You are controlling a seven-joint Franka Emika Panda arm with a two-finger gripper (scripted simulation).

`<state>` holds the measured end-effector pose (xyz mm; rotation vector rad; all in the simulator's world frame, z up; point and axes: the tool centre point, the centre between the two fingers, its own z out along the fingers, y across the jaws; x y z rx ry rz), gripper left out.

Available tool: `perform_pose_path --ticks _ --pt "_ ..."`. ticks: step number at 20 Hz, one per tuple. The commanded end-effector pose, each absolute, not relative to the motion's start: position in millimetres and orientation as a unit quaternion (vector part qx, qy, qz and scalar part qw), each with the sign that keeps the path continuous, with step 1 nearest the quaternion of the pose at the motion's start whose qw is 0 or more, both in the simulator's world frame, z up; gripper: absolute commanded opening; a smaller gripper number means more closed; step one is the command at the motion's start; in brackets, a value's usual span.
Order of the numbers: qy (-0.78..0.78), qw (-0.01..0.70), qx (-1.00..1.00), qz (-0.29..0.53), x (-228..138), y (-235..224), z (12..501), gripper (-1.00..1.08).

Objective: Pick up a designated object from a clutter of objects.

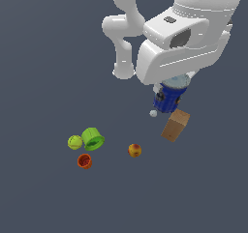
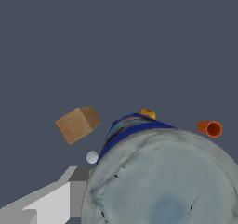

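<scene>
Blue can [image 1: 169, 97] sits right under the robot's hand, just beside the brown box [image 1: 175, 125].

The step looks like the grasp or the start of the lift. The pincer is hidden behind the hand and the can's grey top [image 2: 162, 181] fills the wrist view, so I cannot tell if it is clenched. The next move, I think, needs a straight rise, clear of the box and the tiny white ball [image 1: 153, 113]. The worktop [image 1: 43, 72] is plain dark grey; no walls are seen.
</scene>
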<state>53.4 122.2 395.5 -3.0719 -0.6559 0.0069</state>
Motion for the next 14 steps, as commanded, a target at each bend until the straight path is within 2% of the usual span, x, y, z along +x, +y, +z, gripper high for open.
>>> perform_pose_path --ticks 1,14 --pt "-0.208 0.0 -0.978 0.0 59.0 130.4 404.9 -1.0" --pt "-0.209 0.0 -0.978 0.0 69.7 146.0 418.7 -1.0"
